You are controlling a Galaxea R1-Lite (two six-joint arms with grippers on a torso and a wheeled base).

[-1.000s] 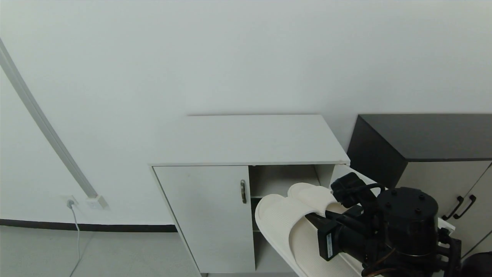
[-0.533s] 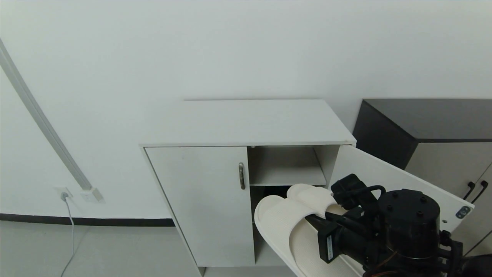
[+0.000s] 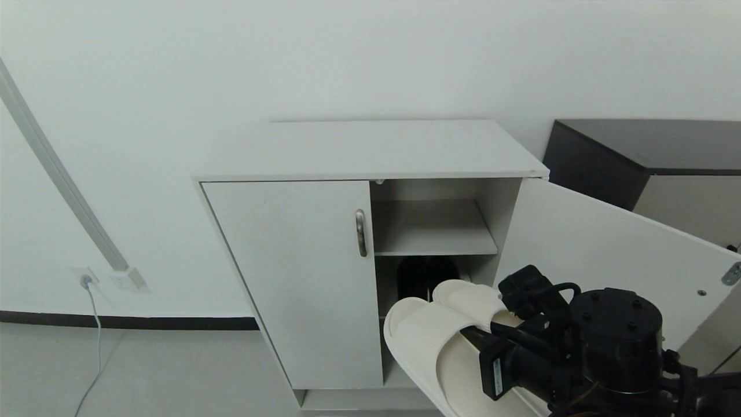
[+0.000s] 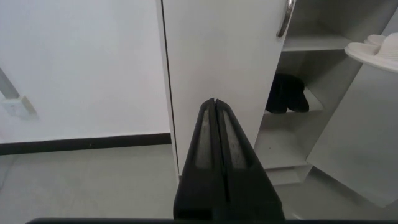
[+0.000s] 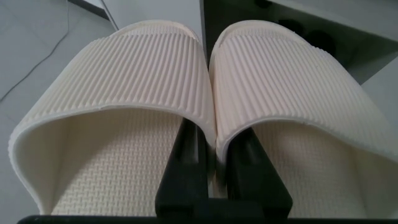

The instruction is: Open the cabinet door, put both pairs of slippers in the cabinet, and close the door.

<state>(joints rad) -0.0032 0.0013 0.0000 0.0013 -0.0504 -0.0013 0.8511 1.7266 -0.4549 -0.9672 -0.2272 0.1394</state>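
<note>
The white cabinet (image 3: 370, 150) stands against the wall with its left door (image 3: 289, 278) shut and its right door (image 3: 596, 249) swung wide open. A black pair of slippers (image 3: 425, 277) lies on the middle shelf inside, and also shows as the black slippers (image 4: 287, 93) in the left wrist view. My right gripper (image 3: 477, 333) is shut on the cream pair of slippers (image 3: 425, 341), toes pointing at the opening just in front of it. In the right wrist view the right gripper (image 5: 209, 146) pinches the inner edges of both cream slippers (image 5: 143, 74). My left gripper (image 4: 214, 118) is shut and empty, low before the closed door (image 4: 217, 50).
The upper shelf (image 3: 431, 229) is bare. A dark cabinet (image 3: 602, 168) stands close behind the open door on the right. A wall socket with a cable (image 3: 87, 281) and a slanted cable duct (image 3: 52, 168) are on the left. Grey floor lies before the cabinet.
The head camera has moved: the cabinet now sits higher in the picture and the shelves and black slippers inside show. My right gripper still holds the cream slippers the same way.
</note>
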